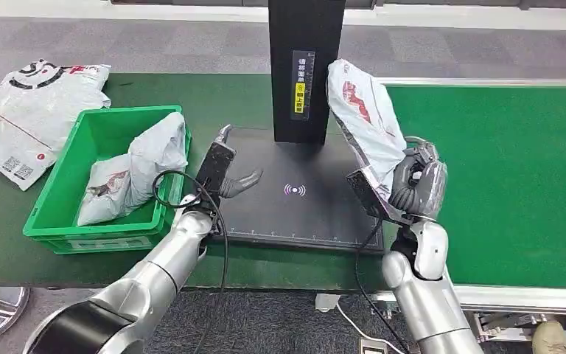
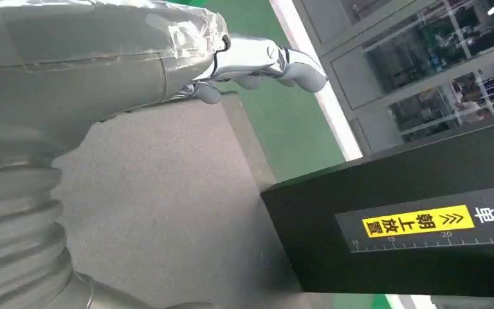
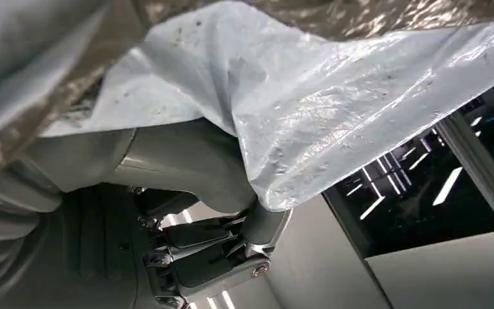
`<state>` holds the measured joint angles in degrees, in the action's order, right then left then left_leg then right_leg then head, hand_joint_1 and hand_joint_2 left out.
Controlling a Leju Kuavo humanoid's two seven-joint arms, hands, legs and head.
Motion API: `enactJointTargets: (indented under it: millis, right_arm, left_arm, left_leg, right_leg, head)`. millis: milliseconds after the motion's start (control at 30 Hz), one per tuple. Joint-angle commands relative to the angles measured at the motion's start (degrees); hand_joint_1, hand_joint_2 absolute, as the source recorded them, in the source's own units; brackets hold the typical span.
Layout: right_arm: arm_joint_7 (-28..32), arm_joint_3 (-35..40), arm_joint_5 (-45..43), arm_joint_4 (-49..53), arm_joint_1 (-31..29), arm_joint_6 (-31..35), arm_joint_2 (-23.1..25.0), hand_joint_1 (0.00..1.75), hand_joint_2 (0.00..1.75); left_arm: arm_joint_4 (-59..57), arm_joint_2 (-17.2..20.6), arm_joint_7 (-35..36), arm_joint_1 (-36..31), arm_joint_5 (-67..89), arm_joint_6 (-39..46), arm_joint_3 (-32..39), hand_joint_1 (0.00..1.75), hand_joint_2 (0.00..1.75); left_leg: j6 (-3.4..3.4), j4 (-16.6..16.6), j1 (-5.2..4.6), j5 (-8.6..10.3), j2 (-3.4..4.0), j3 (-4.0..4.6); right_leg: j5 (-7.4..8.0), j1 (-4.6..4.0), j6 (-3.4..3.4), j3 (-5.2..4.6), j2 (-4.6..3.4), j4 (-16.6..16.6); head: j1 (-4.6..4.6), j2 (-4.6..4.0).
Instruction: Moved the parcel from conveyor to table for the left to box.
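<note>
Right hand [image 1: 413, 184] grips the parcel [image 1: 365, 118], raised over the dark pad's [image 1: 295, 214] right edge, beside the black post [image 1: 306, 66]. Left hand [image 1: 225, 173] holds nothing, fingers apart, over the pad's left side. Green bin [image 1: 96, 184] left holds two bags [image 1: 129, 177]; another bag [image 1: 29, 110] lies beyond it.

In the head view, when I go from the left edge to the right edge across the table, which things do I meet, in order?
White parcels lying flat → green crate with two parcels in it → left hand → black scanner column → parcel held up by the right hand → green conveyor belt.
</note>
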<state>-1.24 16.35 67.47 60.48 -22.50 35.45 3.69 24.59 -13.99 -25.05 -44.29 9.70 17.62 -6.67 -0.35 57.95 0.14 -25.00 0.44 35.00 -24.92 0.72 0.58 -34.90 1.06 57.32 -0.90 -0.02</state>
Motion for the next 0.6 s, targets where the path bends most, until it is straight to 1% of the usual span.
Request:
enactJointTargets:
  millis: [33, 133, 167, 200, 233, 267, 333, 367, 400, 467, 500, 533, 600]
  right_arm:
    - [1.4, 12.6, -1.1, -11.3, -6.6, -7.3, 2.3, 1.75, 1.75]
    - [1.0, 13.6, -0.8, -12.2, -6.7, -7.3, 2.8, 1.75, 1.75]
    - [6.4, 21.1, -11.7, -31.1, -12.7, -25.5, 5.1, 1.75, 1.75]
    - [6.4, 21.1, -11.7, -31.1, -12.7, -25.5, 5.1, 1.75, 1.75]
    - [7.1, 21.0, -12.9, -33.2, -13.5, -28.6, 5.6, 1.75, 1.75]
    - [7.7, 21.7, -12.7, -33.9, -13.9, -29.5, 5.6, 1.75, 1.75]
    - [8.9, 23.3, -12.3, -36.2, -14.4, -31.5, 6.0, 1.75, 1.75]
    - [9.4, 23.3, -12.7, -36.4, -14.4, -31.5, 6.1, 1.75, 1.75]
    - [9.8, 23.3, -12.8, -36.4, -14.2, -30.9, 6.2, 1.75, 1.75]
    - [10.4, 23.2, -13.3, -35.9, -13.9, -28.7, 6.5, 1.75, 1.75]
    - [10.1, 23.1, -13.5, -35.4, -13.7, -27.6, 6.5, 0.99, 1.75]
    - [9.9, 22.9, -13.5, -34.8, -13.6, -25.7, 6.5, 0.0, 1.75]
    - [10.1, 21.8, -14.7, -33.5, -13.3, -24.5, 6.5, 0.0, 1.75]
  left_arm:
    - [-2.7, 1.4, -0.5, -2.6, -0.1, 0.5, 1.3, 0.0, 1.75]
    - [-2.6, 1.5, -0.7, -2.5, 0.0, 0.7, 1.3, 0.0, 1.75]
    - [-2.9, 2.0, -1.2, -3.2, 0.5, 2.3, 1.7, 0.0, 1.75]
    - [-2.9, 2.0, -1.2, -3.2, 0.5, 2.3, 1.7, 0.0, 1.75]
    - [-3.1, 2.0, -0.9, -3.6, 0.9, 3.0, 1.4, 0.0, 1.75]
    - [-3.2, 1.9, -0.6, -3.8, 1.1, 3.2, 1.4, 0.0, 1.75]
    - [-3.3, 1.9, -0.1, -4.3, 1.1, 3.5, 1.6, 0.0, 1.75]
    - [-3.3, 2.0, -0.1, -4.3, 1.1, 3.5, 1.7, 0.0, 1.75]
    - [-3.2, 2.0, -0.3, -4.2, 1.0, 3.7, 1.8, 0.0, 1.75]
    - [-3.0, 2.1, -0.6, -3.9, 1.3, 4.1, 1.8, 0.0, 1.75]
    - [-2.7, 2.1, -0.9, -3.7, 1.3, 4.5, 1.9, 0.0, 1.75]
    - [-2.6, 2.1, -1.2, -3.5, 1.5, 5.5, 2.0, 0.0, 1.75]
    - [-1.9, 2.3, -1.7, -3.1, 1.4, 6.2, 2.4, 0.0, 1.75]
  left_leg:
    - [-0.04, 0.0, 0.06, -0.06, 0.25, -0.13]
    - [-0.06, 0.0, 0.07, -0.06, 0.29, -0.2]
    - [-0.08, -0.1, 0.09, -0.05, 0.45, -0.23]
    - [-0.09, -0.1, 0.11, -0.06, 0.45, -0.25]
    - [-0.07, 0.0, 0.09, -0.02, 0.26, -0.16]
    - [-0.09, 0.0, 0.1, 0.02, 0.17, -0.05]
    - [-0.09, 0.0, 0.11, 0.0, 0.18, -0.15]
    - [-0.1, 0.0, 0.1, 0.03, 0.13, -0.07]
    - [-0.1, -0.1, 0.11, 0.01, 0.17, -0.15]
    - [-0.1, -0.1, 0.09, 0.02, 0.12, -0.13]
    - [-0.1, 0.0, 0.06, 0.03, 0.1, -0.04]
    - [-0.11, 0.0, 0.07, 0.01, 0.11, -0.1]
    - [-0.11, 0.0, 0.07, 0.01, 0.13, -0.06]
  right_leg:
    - [0.04, -0.05, -0.06, 0.04, -0.34, 0.0]
    - [0.05, -0.06, -0.08, 0.09, -0.41, -0.1]
    - [0.08, -0.09, -0.1, 0.06, -0.56, -0.1]
    - [0.07, -0.11, -0.1, 0.07, -0.56, 0.0]
    - [0.03, -0.11, -0.07, 0.01, -0.32, 0.0]
    - [0.01, -0.1, -0.05, -0.05, -0.21, 0.1]
    - [0.01, -0.1, -0.06, 0.05, -0.29, 0.0]
    - [0.01, -0.09, -0.05, -0.01, -0.2, 0.0]
    - [0.01, -0.1, -0.07, 0.06, -0.26, 0.0]
    - [0.01, -0.09, -0.07, 0.05, -0.21, 0.0]
    - [-0.01, -0.07, -0.06, -0.04, -0.15, 0.0]
    - [-0.02, -0.07, -0.07, 0.01, -0.2, 0.0]
    - [-0.01, -0.08, -0.06, -0.03, -0.19, 0.0]
  head:
    - [0.0, 0.0]
    - [0.0, 0.0]
    - [0.0, 0.02]
    - [0.0, 0.0]
    - [0.0, 0.02]
    - [0.0, 0.0]
    - [0.0, 0.02]
    - [0.0, 0.02]
    - [0.0, 0.02]
    - [0.0, 0.02]
    - [0.0, 0.0]
    - [0.0, 0.02]
    - [0.0, 0.02]
